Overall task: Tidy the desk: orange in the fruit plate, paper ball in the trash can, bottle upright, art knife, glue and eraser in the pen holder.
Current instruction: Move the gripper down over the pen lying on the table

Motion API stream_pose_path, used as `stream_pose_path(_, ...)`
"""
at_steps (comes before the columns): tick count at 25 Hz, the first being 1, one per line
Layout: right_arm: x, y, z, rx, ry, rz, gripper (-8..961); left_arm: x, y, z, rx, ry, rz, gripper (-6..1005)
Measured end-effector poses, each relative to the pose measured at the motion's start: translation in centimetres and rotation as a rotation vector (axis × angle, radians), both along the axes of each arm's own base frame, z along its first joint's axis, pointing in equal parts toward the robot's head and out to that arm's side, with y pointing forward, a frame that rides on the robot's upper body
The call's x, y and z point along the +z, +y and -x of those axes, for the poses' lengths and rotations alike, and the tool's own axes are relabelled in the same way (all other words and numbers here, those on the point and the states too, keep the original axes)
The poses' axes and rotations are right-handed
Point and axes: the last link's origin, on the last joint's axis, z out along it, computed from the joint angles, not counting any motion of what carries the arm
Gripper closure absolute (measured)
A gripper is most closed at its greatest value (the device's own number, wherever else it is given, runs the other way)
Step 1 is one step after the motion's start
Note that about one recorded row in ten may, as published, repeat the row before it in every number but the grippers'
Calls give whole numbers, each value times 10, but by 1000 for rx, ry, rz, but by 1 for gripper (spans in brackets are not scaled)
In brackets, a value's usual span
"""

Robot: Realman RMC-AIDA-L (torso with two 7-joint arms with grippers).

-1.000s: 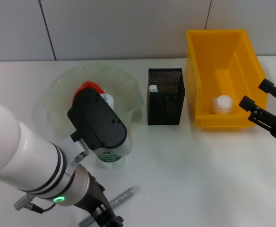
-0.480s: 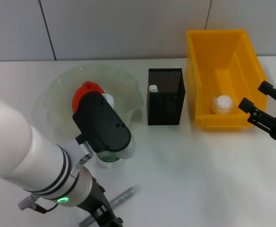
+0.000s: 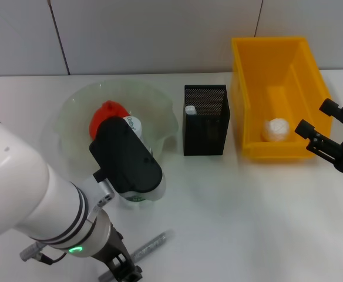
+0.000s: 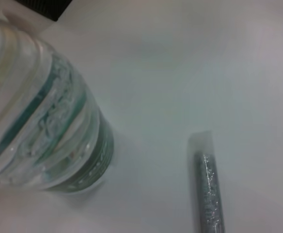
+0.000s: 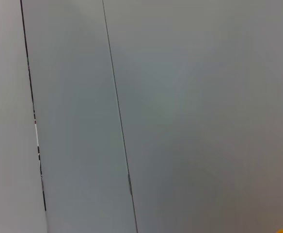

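The clear ribbed plastic bottle (image 4: 39, 116), green-banded label unreadable, stands on the white table (image 3: 248, 205) beside the translucent fruit plate (image 3: 71, 111) holding the orange (image 3: 104, 113). The left pincer (image 3: 124, 273) hangs low near a grey glittery glue stick (image 4: 207, 189); its state I cannot tell. The right pincer (image 3: 330, 132), prongs apart, waits beside the yellow bin (image 3: 248, 70) with the paper ball (image 3: 276, 128). A black mesh pen holder (image 3: 205, 126) stands between.

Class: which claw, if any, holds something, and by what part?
Right claw holds nothing. Left claw's grip is hidden; it sits by the glittery stick, so it cannot be told.
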Motion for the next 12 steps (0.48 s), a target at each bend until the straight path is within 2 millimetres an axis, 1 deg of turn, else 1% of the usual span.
stream_pose_path(3,0,0,0,0,0,0,143,0,0,0,2,1,2,243)
stream_pose_path(7,-2,0,0,-1,-1,0,142,-1,-1,0,0,-1,6,374)
stream_pose_path(12,-3,0,0,-4,0,0,142,-2,-1,-1,-6,-1,10,373)
